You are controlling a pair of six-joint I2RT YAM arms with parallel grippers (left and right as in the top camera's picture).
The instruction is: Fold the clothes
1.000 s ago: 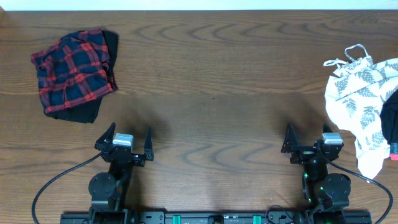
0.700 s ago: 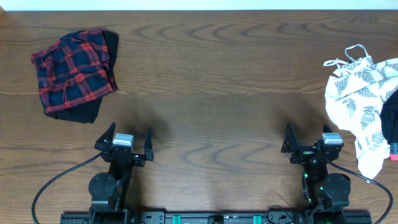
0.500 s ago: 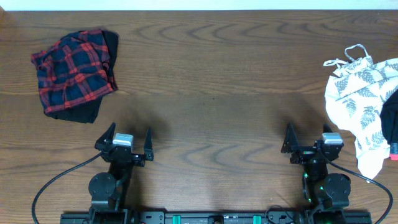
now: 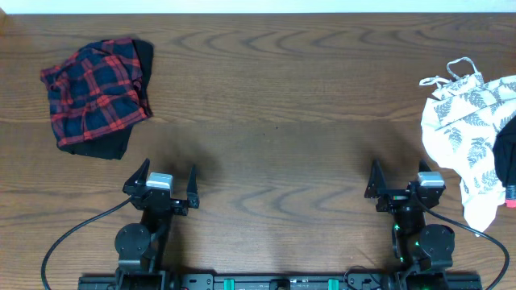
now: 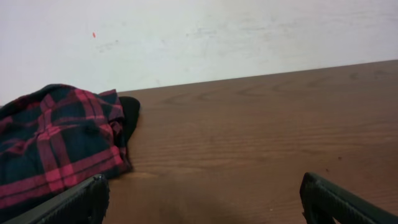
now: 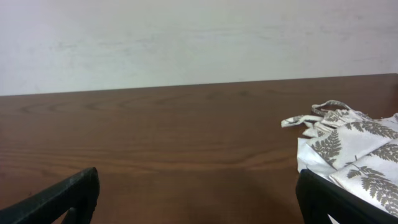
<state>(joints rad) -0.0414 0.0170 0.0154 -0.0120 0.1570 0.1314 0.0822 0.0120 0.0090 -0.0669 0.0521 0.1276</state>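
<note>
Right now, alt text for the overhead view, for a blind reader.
The left gripper and right gripper sit open and empty near the front of a wooden table. A crumpled plaid garment lies far left, a white leaf-print top at the right edge.

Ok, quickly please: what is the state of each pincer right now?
The left pincer is open, holding nothing.
The right pincer is open, holding nothing.

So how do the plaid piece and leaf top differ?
The plaid piece is red and navy, bunched at far left; the leaf top is white, at the right edge, partly out of frame. The plaid piece lies over black fabric; the leaf top shows thin straps. Both lie crumpled, unfolded.
</note>
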